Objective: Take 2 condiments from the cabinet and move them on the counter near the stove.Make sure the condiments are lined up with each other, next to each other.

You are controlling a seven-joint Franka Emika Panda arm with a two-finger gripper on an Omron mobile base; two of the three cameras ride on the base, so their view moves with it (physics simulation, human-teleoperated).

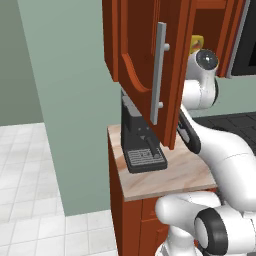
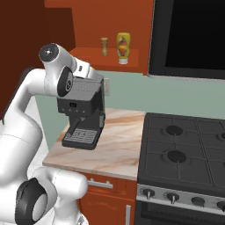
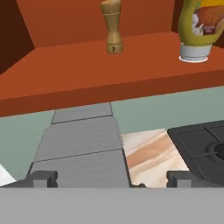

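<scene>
Nothing moved yet: cabinet (image 2: 57, 26) door is open, both condiments sit on its shelf, shaker (image 2: 104, 46) just left of the yellow bottle (image 2: 123, 47), a little apart, both upright. Claw (image 3: 112, 178) spread wide, empty, hanging below shelf level above the coffee machine (image 2: 82, 116), aimed forward and down. Desk (image 2: 118, 143) beside the stove (image 2: 184, 151) holds no condiment. Left to do: grab and place each, side by side in a line

yellow bottle (image 3: 199, 30): top cropped | shaker (image 3: 113, 27): knob cropped
</scene>
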